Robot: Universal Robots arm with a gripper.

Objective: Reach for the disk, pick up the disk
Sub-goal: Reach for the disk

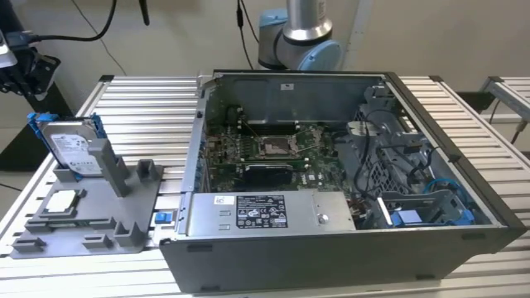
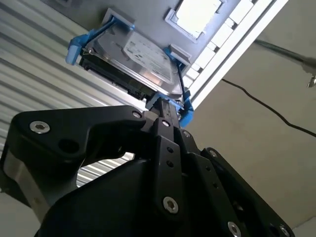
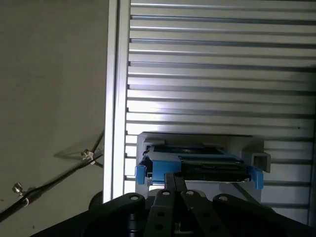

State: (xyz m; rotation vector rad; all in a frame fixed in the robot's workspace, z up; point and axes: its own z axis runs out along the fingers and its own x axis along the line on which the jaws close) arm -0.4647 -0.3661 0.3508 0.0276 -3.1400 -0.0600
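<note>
The disk [image 1: 71, 146] stands on edge in a slot at the far end of the grey fixture plate [image 1: 99, 217], at the exterior view's left. It is silver-grey with a white label and a blue frame. My black gripper [image 1: 33, 87] hangs above and a little behind it, apart from it. In the second wrist view the disk [image 2: 143, 59] lies just past the gripper [image 2: 165, 112], whose fingers are pressed together with nothing between them. In the first wrist view the gripper [image 3: 175, 181] points at the disk's [image 3: 197, 165] blue-framed upper edge.
A small square silver chip [image 1: 62, 202] lies on the fixture plate near the disk. An open computer case [image 1: 331, 186] takes up the middle and right of the slatted aluminium table [image 1: 141, 105]. The arm's base [image 1: 302, 37] stands behind the case. Cables [image 2: 266, 106] hang past the table's edge.
</note>
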